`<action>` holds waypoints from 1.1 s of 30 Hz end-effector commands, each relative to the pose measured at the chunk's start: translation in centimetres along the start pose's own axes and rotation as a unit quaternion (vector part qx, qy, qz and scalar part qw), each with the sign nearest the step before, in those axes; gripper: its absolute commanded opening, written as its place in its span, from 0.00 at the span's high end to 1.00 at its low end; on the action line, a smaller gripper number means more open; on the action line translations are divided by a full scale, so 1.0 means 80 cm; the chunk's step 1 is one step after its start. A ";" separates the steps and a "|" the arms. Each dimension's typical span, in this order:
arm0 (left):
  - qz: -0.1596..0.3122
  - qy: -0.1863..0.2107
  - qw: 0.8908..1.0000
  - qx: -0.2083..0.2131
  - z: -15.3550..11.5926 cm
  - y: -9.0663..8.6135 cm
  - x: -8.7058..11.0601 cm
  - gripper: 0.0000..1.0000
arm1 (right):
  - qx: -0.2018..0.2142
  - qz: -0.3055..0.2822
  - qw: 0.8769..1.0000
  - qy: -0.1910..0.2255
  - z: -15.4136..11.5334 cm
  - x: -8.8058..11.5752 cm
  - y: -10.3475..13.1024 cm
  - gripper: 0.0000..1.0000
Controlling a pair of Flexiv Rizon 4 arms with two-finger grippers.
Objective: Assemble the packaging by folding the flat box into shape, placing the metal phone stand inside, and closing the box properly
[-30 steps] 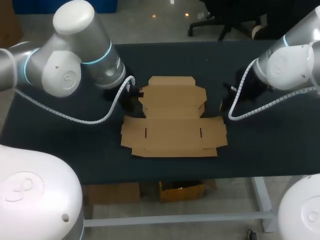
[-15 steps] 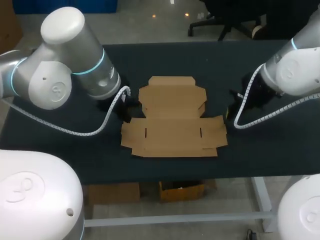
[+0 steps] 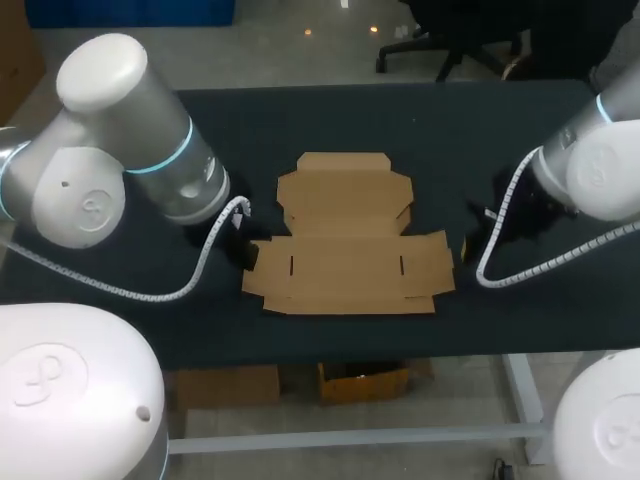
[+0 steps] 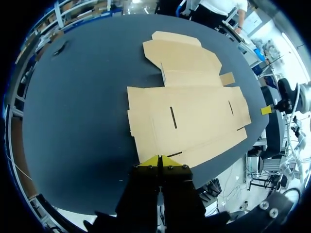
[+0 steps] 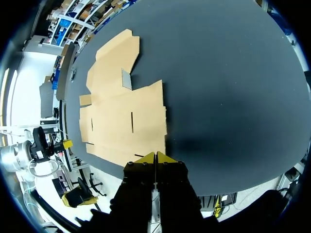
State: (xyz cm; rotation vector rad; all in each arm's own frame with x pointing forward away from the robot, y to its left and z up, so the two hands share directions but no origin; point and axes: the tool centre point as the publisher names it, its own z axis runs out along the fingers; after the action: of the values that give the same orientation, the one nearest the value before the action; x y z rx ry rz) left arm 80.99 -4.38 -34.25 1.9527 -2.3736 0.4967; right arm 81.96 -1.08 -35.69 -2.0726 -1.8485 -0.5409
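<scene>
Right now the left gripper [image 4: 159, 161] has its yellow tips pinched together w/ nothing btwn them, and the right gripper [image 5: 155, 158] is the same: clenched, empty. Each sits low, just beside one end of the flat brown cardboard box blank [image 3: 345, 245]. The left one is at the edge of the left side flap, the right one at the edge of the right side flap. Can't tell whether either tip actually touches the card. Prob. reason for the closed tips: a thin wedge suits sliding under or nudging up a flap better than spread fingers, and w/ one arm per side both flaps could be raised together. The blank lies fully unfolded in the middle of the dark table top [image 3: 300, 110], tabbed lid panel on the far side, wide panel w/ two short slits nearer the robot, so folding is not yet begun. The metal phone stand is prob. the small dark object on the far left part of the table.
</scene>
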 end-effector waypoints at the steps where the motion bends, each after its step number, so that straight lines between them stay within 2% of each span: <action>1: 0.001 0.005 1.000 0.008 -0.007 0.021 -0.003 1.00 | -0.011 0.003 1.000 -0.003 -0.006 -0.005 -0.018 1.00; 10: -0.006 0.014 1.000 0.000 -0.003 0.041 -0.006 1.00 | -0.008 0.003 1.000 0.000 -0.002 -0.014 -0.037 1.00; 26: -0.018 0.029 0.999 -0.012 0.001 0.050 -0.009 1.00 | -0.003 -0.002 1.000 0.020 0.001 -0.032 -0.043 1.00; 33: -0.017 0.032 0.999 -0.026 0.000 0.058 -0.010 1.00 | 0.011 0.022 1.000 0.018 0.006 -0.038 -0.050 1.00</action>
State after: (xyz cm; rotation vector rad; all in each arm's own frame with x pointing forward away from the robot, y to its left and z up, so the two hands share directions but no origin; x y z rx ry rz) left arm 76.70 -2.96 -35.69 1.9202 -2.2855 0.4855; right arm 77.45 -2.63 -37.62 -2.0796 -1.7933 -0.5521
